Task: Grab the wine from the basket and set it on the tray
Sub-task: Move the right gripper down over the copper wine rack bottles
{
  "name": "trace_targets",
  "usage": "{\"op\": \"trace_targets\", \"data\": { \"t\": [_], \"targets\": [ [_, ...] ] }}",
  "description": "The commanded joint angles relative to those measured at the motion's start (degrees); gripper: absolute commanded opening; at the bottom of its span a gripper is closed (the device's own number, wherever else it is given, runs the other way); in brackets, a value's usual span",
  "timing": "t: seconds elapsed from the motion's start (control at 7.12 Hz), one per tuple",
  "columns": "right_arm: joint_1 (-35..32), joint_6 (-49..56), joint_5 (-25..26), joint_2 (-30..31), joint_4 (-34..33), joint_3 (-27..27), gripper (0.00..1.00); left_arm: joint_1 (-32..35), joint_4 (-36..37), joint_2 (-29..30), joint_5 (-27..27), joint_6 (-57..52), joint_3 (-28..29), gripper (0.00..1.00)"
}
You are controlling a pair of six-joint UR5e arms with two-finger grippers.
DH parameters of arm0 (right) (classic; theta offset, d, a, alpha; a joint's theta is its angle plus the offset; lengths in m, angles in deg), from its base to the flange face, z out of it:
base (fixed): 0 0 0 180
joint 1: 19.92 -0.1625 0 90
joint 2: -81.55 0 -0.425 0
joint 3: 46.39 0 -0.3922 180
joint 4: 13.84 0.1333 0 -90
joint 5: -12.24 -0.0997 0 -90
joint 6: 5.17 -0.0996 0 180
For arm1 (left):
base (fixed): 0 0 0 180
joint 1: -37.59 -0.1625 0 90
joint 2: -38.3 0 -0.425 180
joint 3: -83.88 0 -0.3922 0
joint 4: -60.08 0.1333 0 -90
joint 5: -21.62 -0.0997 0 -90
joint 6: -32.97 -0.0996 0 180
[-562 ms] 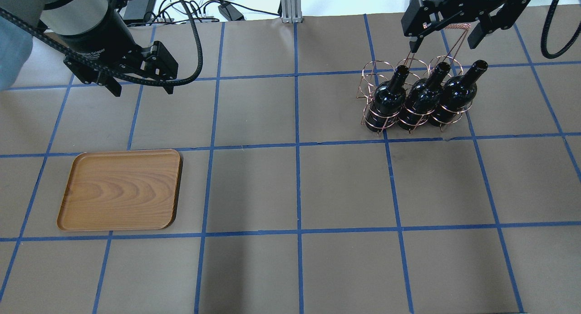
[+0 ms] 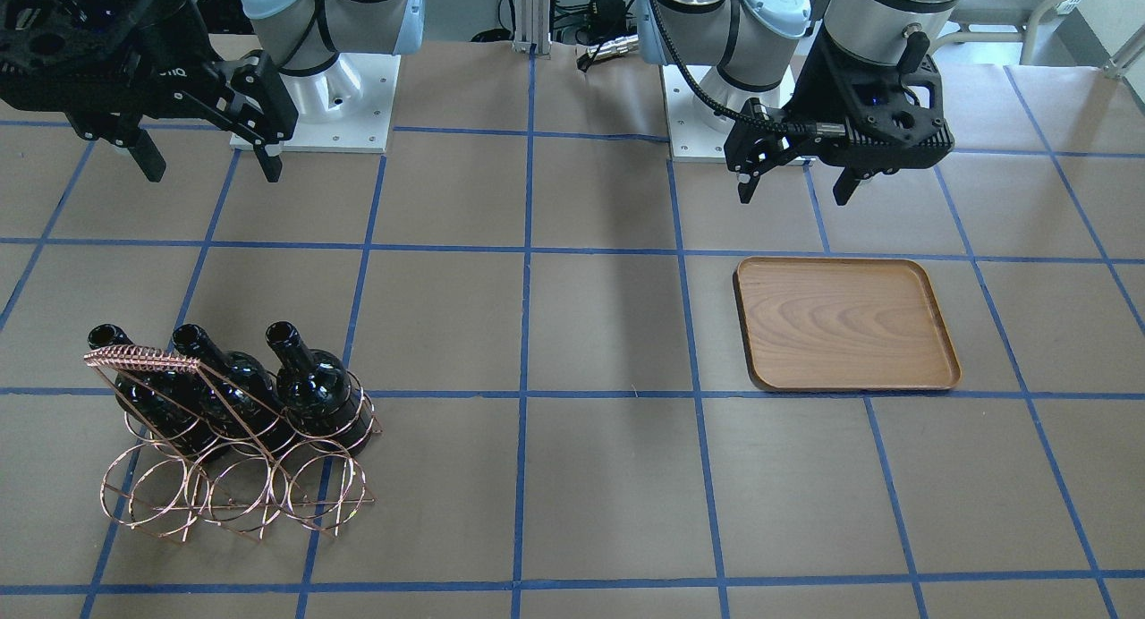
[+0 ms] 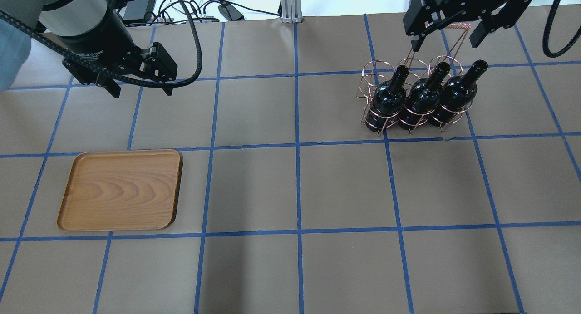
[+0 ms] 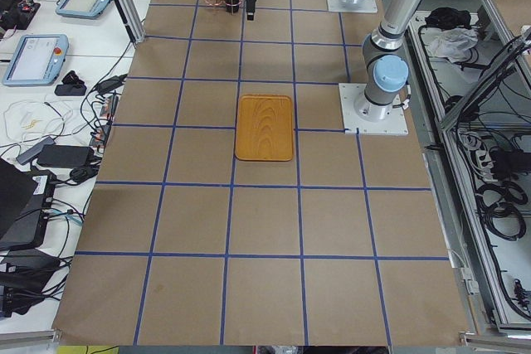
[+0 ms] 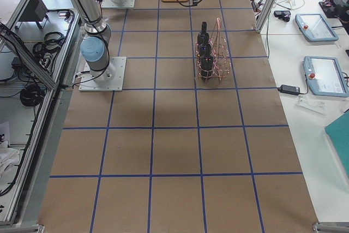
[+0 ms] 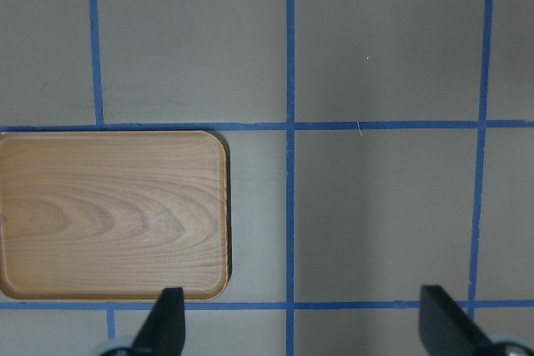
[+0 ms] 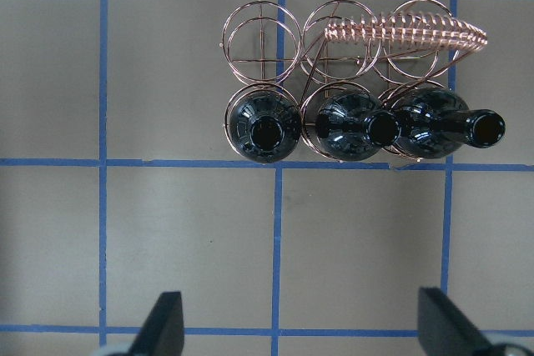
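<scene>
- Where a copper wire basket [image 7: 409, 32] stands on the robot's right, three glossy black wine bottles [image 3: 424, 98] sit upright in its row of rings nearest the robot, open necks up.
- Right end effector [image 3: 445, 44] hangs high above the basket area, fingers spread wide, touching nothing.
- Wooden tray [image 3: 120, 189] lies flat on the robot's left, well apart from the basket.
- Left end effector [image 3: 141, 89] hangs near the tray, fingers spread, gripping nothing.
- Brown surface [image 3: 345, 187] carries a blue tape grid.

On the tabletop [image 3: 290, 187], the tray [image 3: 120, 190] lies on the robot's left, the basket [image 7: 405, 32] well apart on its right; three bottles [image 3: 424, 98] stand in the basket's robot-side row.
</scene>
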State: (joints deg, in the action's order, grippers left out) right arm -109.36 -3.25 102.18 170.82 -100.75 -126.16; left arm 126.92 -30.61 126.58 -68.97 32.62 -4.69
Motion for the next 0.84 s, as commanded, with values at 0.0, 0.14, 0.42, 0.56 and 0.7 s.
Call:
{"op": "trace_targets", "data": {
  "t": [0.0,0.14,0.42,0.56,0.7],
  "targets": [
    [0.57,1.84,0.06,-0.41,-0.01,1.11,1.00,-0.03,-0.37,-0.04,0.06,0.00,-0.02,1.00],
    [1.53,4.29,-0.20,-0.59,-0.19,1.20,1.00,-0.03,-0.37,-0.04,0.06,0.00,-0.02,1.00],
    [6.52,7.11,-0.72,-4.17,-0.54,1.20,1.00,-0.03,-0.46,-0.22,0.06,-0.09,-0.28,1.00],
    [7.86,9.13,-0.47,-6.63,-1.93,0.86,1.00,-0.03,-0.46,-0.39,-0.03,-0.09,-0.37,1.00],
    [7.87,8.63,-0.90,-8.92,-4.38,0.68,1.00,0.06,-0.46,-0.57,-0.03,-0.09,-0.37,1.00]
  ]
}}
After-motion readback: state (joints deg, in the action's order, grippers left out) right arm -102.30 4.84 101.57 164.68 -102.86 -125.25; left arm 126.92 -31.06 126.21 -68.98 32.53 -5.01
